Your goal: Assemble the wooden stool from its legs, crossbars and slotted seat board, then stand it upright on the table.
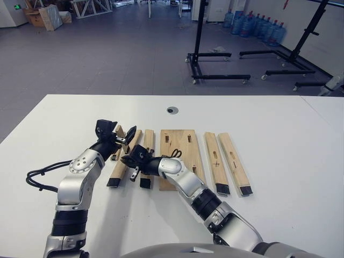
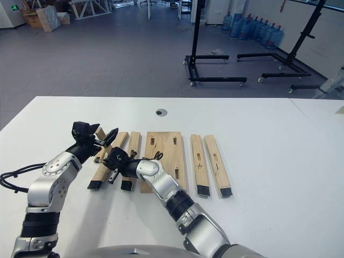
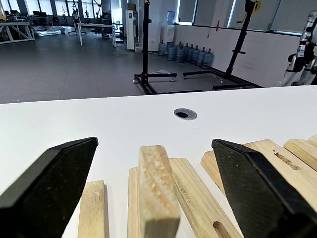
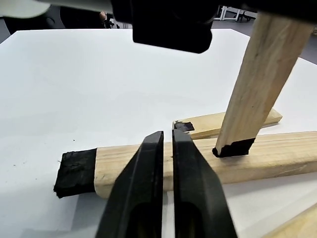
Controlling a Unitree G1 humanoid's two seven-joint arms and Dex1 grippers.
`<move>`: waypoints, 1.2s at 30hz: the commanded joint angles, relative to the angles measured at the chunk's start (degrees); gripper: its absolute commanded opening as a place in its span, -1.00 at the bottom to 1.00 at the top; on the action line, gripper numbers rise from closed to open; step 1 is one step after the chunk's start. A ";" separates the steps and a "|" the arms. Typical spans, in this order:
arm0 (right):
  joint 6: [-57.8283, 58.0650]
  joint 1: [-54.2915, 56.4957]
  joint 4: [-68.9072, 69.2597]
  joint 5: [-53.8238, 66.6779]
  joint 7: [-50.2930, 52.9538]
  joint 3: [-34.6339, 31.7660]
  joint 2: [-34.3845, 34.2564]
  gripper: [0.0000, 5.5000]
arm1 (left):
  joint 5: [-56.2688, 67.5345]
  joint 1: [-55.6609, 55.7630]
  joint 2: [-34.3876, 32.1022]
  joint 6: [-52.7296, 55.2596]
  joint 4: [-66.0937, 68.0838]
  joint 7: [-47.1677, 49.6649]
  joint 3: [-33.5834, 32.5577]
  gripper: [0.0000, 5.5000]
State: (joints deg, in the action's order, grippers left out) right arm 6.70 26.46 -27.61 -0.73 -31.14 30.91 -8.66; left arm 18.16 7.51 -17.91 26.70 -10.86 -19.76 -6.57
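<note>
So the slotted seat board (image 1: pixel 180 156) is lying flat on the table (image 1: pixel 290 150), and everything's happening just left of it. The left gripper (image 3: pixel 154 143) is spread wide open, and a short crossbar (image 3: pixel 156 188) sits tilted with its raised end poking up between the two fingers (image 3: pixel 54 183). Far as I can see, neither one's touching it. The crossbar's lower, black-tipped end rests on a leg (image 4: pixel 116 166) that lies flat left of the board. The right gripper (image 4: pixel 167 136) hangs right over that same leg, pinched nearly closed with nothing in it. Two more legs (image 1: pixel 216 161) lie side by side right of the board.
</note>
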 commanded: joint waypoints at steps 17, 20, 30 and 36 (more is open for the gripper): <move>1.83 7.85 -3.18 -3.20 2.04 -0.97 -7.19 -0.99 | -0.49 0.06 1.26 0.45 -0.52 1.06 0.14 0.54; 2.34 8.20 -1.08 -1.29 1.68 -1.76 -8.32 -0.99 | -0.41 0.28 1.26 0.52 -0.48 1.09 0.06 0.54; -0.69 11.19 -11.76 -2.92 2.46 1.85 -11.90 -0.99 | -0.36 0.50 1.32 0.62 -0.36 1.10 0.06 0.54; -1.28 11.90 -12.94 -3.35 2.63 2.17 -11.01 -0.99 | -0.46 0.26 1.60 0.44 -0.49 1.28 0.20 0.54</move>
State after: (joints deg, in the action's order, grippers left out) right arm 2.41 30.37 -37.55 -2.24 -29.20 32.62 -8.91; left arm 17.94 7.41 -16.52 26.68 -11.01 -19.16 -6.50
